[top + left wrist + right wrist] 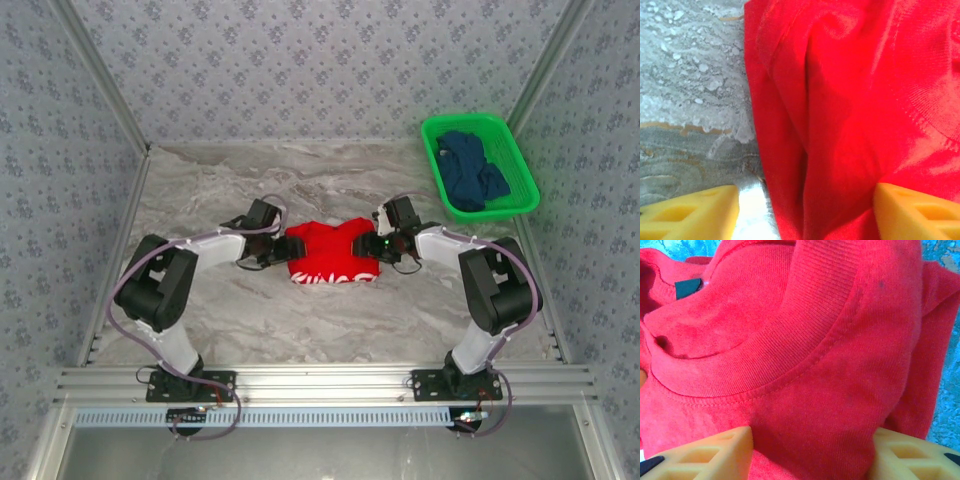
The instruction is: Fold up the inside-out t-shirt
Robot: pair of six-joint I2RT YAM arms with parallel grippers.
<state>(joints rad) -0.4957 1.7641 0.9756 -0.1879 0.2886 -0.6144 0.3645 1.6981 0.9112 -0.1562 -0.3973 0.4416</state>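
The soft, floppy red t-shirt (333, 252) lies bunched in the middle of the surface (250, 320). The left pincer (805, 202) is apart over its side edge, a good place to grab. The right pincer (812, 445) sits at the collar (765, 355); I cannot tell if it squeezes.

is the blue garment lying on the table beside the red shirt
No, the blue garment lies inside the green basket at the far right, apart from the red shirt.

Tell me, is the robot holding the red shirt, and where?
The left end effector is open around the side edge of the shirt. The right end effector straddles cloth below the collar; whether it grips cannot be told.
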